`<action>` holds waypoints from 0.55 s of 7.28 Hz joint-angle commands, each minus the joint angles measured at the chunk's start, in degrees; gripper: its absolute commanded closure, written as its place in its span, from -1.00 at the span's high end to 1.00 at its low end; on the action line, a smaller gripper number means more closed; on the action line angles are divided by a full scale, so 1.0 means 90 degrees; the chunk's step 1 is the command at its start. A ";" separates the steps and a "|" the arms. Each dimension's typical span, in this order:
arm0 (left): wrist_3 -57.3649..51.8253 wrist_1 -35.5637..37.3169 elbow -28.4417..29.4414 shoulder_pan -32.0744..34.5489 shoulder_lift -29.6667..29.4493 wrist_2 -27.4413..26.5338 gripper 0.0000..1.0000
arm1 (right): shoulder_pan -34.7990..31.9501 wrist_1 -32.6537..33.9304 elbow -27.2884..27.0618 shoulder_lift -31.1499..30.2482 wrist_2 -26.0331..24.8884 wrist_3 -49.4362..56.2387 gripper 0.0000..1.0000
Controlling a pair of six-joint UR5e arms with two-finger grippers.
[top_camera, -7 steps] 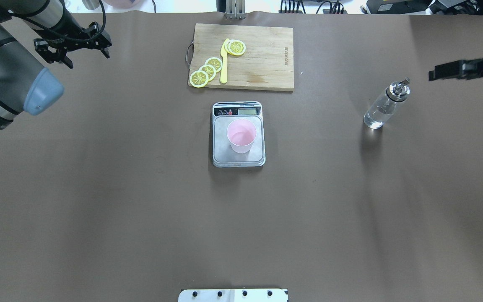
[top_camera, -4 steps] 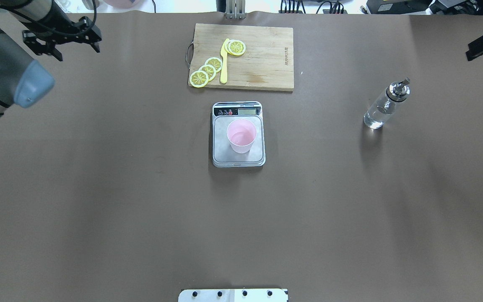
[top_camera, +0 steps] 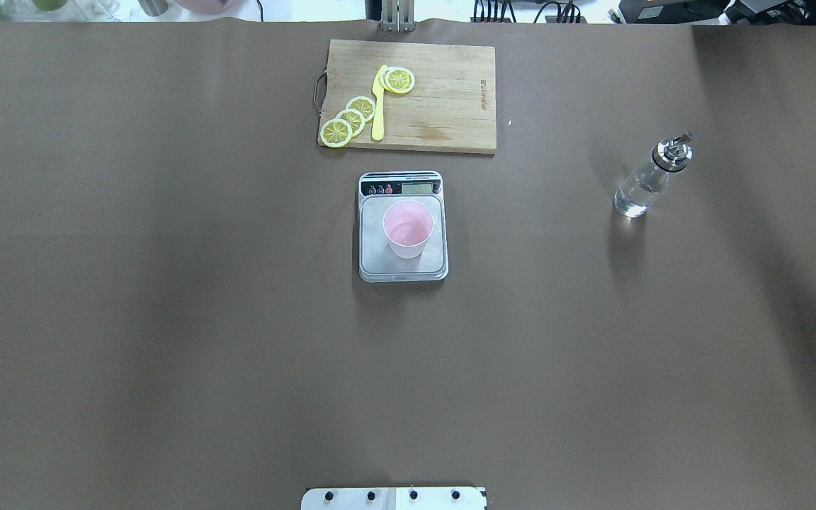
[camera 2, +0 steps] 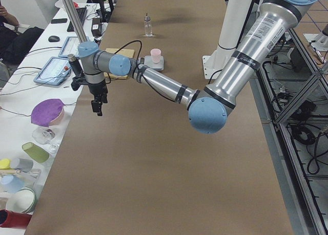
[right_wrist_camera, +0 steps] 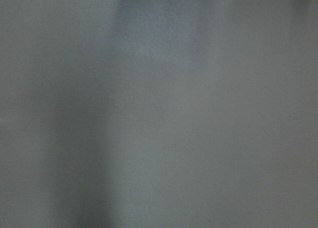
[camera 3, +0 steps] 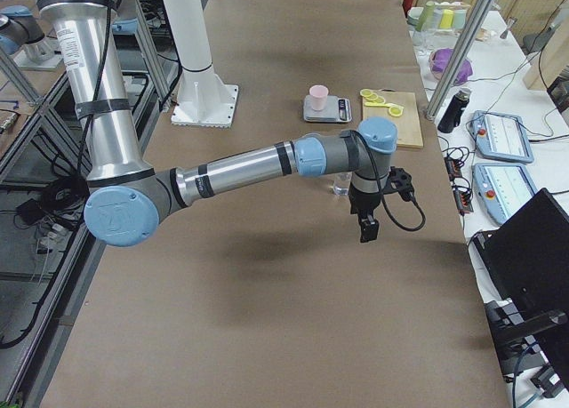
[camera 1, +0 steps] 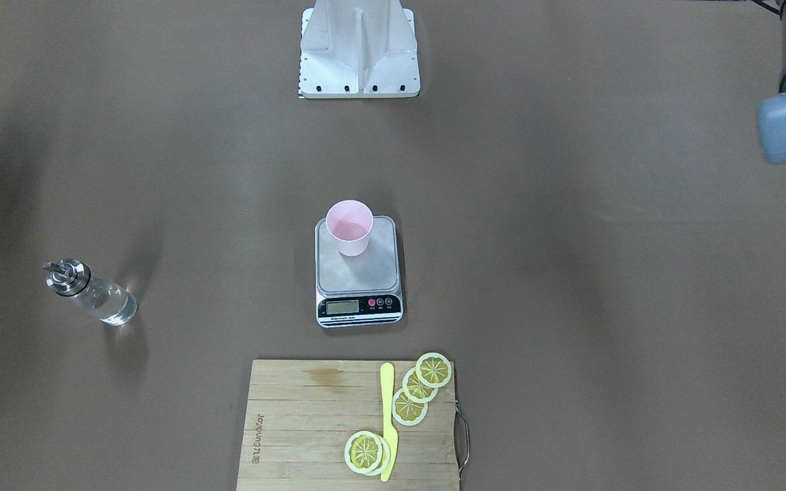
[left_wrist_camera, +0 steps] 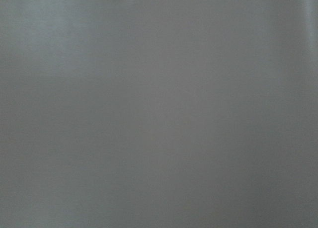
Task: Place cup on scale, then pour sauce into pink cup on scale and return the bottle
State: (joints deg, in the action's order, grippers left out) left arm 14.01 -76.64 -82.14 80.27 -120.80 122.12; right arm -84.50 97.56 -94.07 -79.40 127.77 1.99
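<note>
We record: cup [top_camera: 408,228] standing on scale [top_camera: 372,263], frame centre; bottle [top_camera: 645,185] standing at right, well apart. Left gripper [camera 2: 97,106] and right gripper [camera 3: 367,230] hang above the table [top_camera: 167,319]; both are open and hold nothing.

Seen from overhead, the cup [top_camera: 408,228] stands on the scale [top_camera: 372,249] at frame centre. Above it, top centre, lies the board [top_camera: 450,99], with slices [top_camera: 351,117] and knife [top_camera: 378,106] on its left part. The bottle [top_camera: 645,185] stands upper right on the tabletop [top_camera: 167,319], well apart.
</note>
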 commanded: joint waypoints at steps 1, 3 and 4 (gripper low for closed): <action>-0.0472 0.0000 -0.0030 0.0932 0.0673 0.0421 0.96 | -0.0143 0.0009 0.0364 -0.0181 0.0257 0.0140 1.00; -0.0716 -0.0875 -0.0082 0.1335 0.1523 0.1291 0.96 | -0.0512 0.0048 0.0364 -0.0415 0.0538 0.0101 1.00; -0.0649 -0.1005 -0.0121 0.1306 0.1730 0.1284 0.96 | -0.0726 0.0068 0.0364 -0.0532 0.0763 0.0062 1.00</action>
State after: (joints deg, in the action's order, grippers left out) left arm 8.10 -82.92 -82.79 91.46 -108.55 132.01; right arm -88.71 97.91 -90.84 -82.90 132.30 2.93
